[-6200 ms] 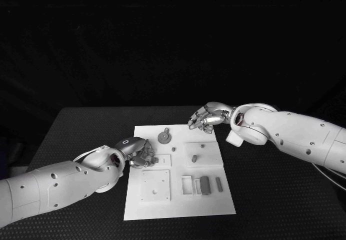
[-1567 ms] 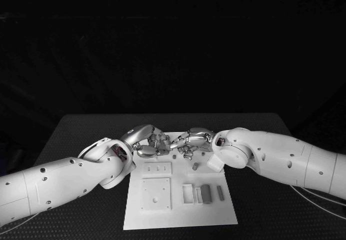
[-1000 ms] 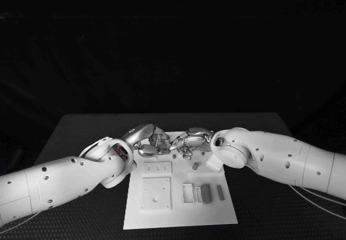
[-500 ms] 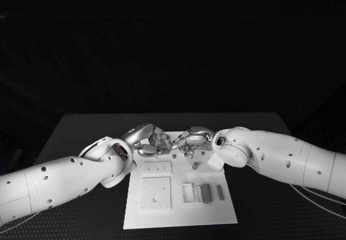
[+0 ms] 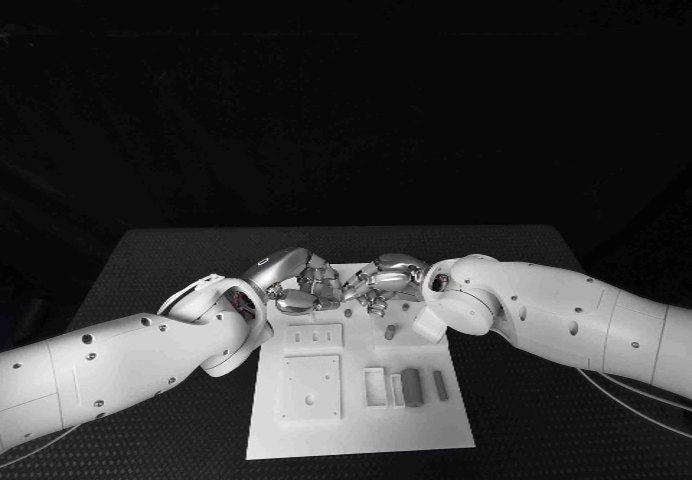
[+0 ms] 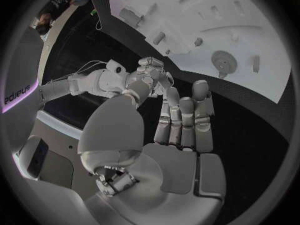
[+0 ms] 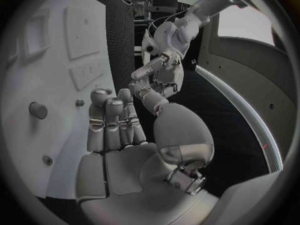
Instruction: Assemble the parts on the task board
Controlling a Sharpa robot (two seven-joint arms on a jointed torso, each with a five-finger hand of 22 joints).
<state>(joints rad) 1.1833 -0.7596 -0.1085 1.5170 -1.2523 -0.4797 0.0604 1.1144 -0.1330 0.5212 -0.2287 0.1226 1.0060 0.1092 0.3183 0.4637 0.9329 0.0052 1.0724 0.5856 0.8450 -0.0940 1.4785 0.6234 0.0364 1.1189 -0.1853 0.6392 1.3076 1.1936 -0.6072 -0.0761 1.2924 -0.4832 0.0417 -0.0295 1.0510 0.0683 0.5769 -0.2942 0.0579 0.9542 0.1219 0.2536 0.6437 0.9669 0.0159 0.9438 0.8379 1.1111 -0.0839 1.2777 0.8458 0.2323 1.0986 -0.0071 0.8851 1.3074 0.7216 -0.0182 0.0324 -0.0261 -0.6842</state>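
Note:
The white task board (image 5: 361, 412) lies in the middle of the black table. Above its far end my left hand (image 5: 296, 283) and right hand (image 5: 384, 283) meet, fingertips touching. I cannot tell whether a small part sits between them. In the left wrist view my left hand (image 6: 181, 130) has curled fingers, and the right hand (image 6: 150, 77) is curled at its thumb tip. The right wrist view mirrors this, with the right hand (image 7: 115, 130) and the left hand (image 7: 161, 77). A gear (image 6: 222, 62) and a peg (image 6: 255, 64) rest on the board (image 6: 187, 15).
Two grey bars (image 5: 411, 387) lie by slots at the board's near right. A short peg (image 5: 387, 332) stands near the middle, and the right wrist view shows a peg (image 7: 37, 110) on the board (image 7: 62, 70). Black table surrounds the board.
Six seconds ago the hands were apart, the left at the board's left edge and the right past its far corner. They have come together. Over the last second they have barely moved.

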